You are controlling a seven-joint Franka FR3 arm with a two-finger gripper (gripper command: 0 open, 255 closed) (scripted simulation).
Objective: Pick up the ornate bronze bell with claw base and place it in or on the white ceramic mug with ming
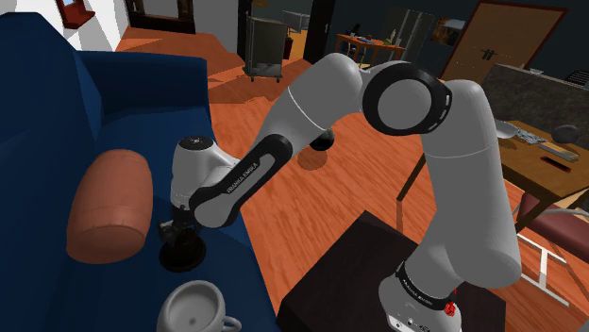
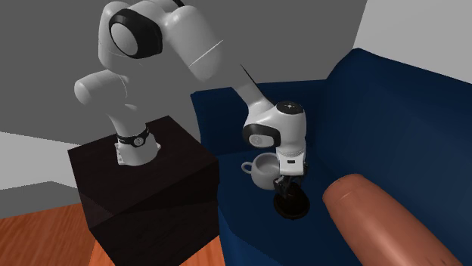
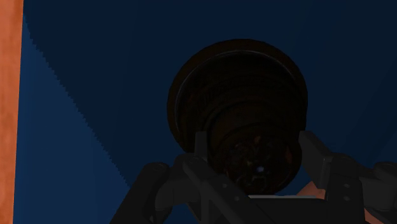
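Note:
The dark bronze bell point(image 1: 182, 253) stands upright on the blue sofa seat point(image 1: 57, 283). It is also in the second exterior view point(image 2: 292, 206) and the wrist view point(image 3: 238, 102). My black gripper point(image 1: 176, 230) hangs straight over it, and the gripper point(image 3: 254, 159) is open with its fingers either side of the bell's upper part. I cannot tell whether they touch it. The white mug point(image 1: 193, 307) sits on the seat close beside the bell, toward the stand, with its handle showing in the second exterior view point(image 2: 262, 170).
An orange-brown bolster cushion point(image 1: 111, 203) lies on the sofa just beyond the bell, away from the mug. The dark stand point(image 2: 144, 185) sits against the sofa's front. Wooden floor point(image 1: 311, 217) runs between the sofa and a table point(image 1: 538, 160) at the shoulder view's right.

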